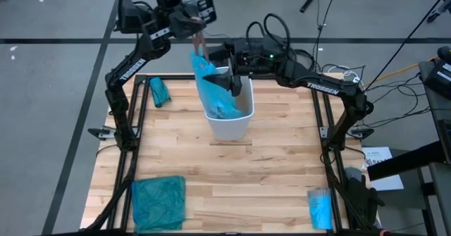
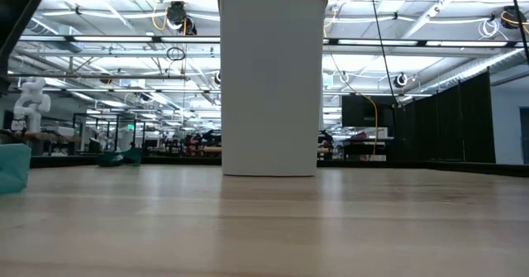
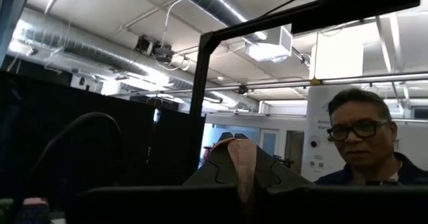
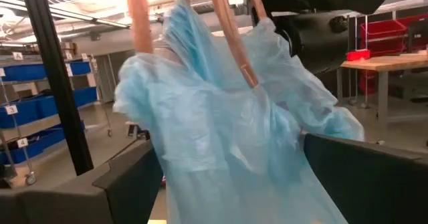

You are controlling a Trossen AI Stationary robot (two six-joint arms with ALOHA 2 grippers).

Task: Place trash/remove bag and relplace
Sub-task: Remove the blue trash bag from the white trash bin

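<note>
Now the bag-removal step: the left claw [image 1: 198, 44], clamped on the bag [image 1: 213, 88], lifts it half out of the bin [image 1: 236, 127]; the right claw [image 1: 236, 83] gapes beside it. Next, raise it clear.

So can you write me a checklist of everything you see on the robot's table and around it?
Surface: wooden table, mostly bare.
Job's things: light blue bag being lifted out of white bin; trash not seen.
Clutter: teal bag front left, small teal bundle back left, blue roll front right.
Grippers: left gripper shut on bag's top; right gripper open at bin rim.
Cables: black tangle behind table.
Surroundings: person watching nearby.
</note>
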